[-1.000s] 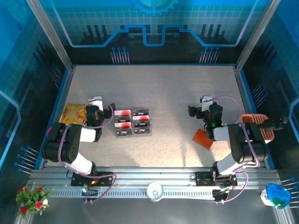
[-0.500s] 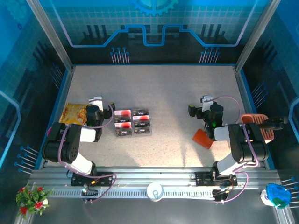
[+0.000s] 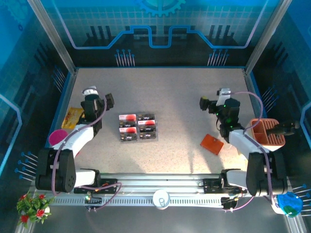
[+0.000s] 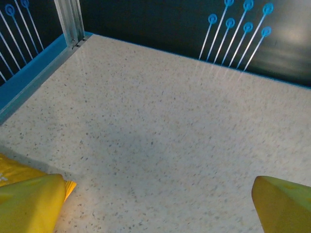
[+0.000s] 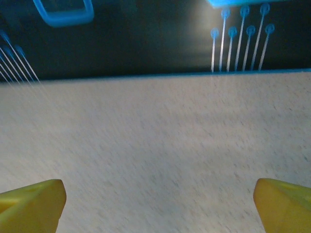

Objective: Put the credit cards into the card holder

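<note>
The credit cards [image 3: 138, 127] lie at four o'clock from our spread left gripper [image 3: 93, 98], nearer than our equally spread right gripper [image 3: 221, 101].

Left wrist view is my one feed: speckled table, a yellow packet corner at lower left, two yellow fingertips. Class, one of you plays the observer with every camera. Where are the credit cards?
Observer: The credit cards lie in a two-column block on the table, right of the left end effector and apart from it.
Operator: And the card holder?
Observer: The orange-red card holder lies flat on the right side, nearer the arm bases than the right end effector.
Operator: Is that end effector carrying anything?
Observer: No. Its fingertips stand wide apart with nothing between them.
</note>
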You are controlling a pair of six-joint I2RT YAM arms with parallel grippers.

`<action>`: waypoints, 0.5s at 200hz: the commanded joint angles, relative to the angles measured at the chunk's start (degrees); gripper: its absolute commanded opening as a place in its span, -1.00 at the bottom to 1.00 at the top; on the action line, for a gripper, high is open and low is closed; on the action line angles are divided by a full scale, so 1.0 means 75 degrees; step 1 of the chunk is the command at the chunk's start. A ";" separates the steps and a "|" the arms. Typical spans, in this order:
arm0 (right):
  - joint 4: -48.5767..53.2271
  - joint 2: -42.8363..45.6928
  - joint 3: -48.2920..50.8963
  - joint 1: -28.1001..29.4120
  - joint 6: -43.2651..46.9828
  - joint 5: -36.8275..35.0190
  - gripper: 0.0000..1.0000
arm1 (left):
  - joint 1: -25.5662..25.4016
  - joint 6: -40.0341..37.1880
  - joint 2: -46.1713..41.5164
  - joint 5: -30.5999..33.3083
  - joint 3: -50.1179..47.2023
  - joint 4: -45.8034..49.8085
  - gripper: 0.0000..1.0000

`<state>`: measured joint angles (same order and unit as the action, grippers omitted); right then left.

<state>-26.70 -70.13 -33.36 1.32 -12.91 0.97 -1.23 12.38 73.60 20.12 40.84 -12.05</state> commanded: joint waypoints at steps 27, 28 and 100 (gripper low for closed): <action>0.2034 0.0424 -0.1414 0.0475 -0.1644 0.2762 0.99 | -0.0045 0.3029 -0.0735 -0.0593 0.1496 0.4959 0.99; 0.2117 0.0428 -0.1459 0.0518 -0.1584 0.2775 0.99 | -0.0057 0.3074 -0.0768 -0.0618 0.1482 0.4994 0.99; 0.5506 -0.0131 -0.1969 0.4850 0.0721 -0.0651 0.96 | -0.0712 0.4600 -0.2283 0.0100 0.0367 0.7399 0.98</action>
<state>3.66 -68.27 -48.84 30.13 -13.06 6.74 -5.26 41.60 58.33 18.63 46.76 34.63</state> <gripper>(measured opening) 0.983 0.992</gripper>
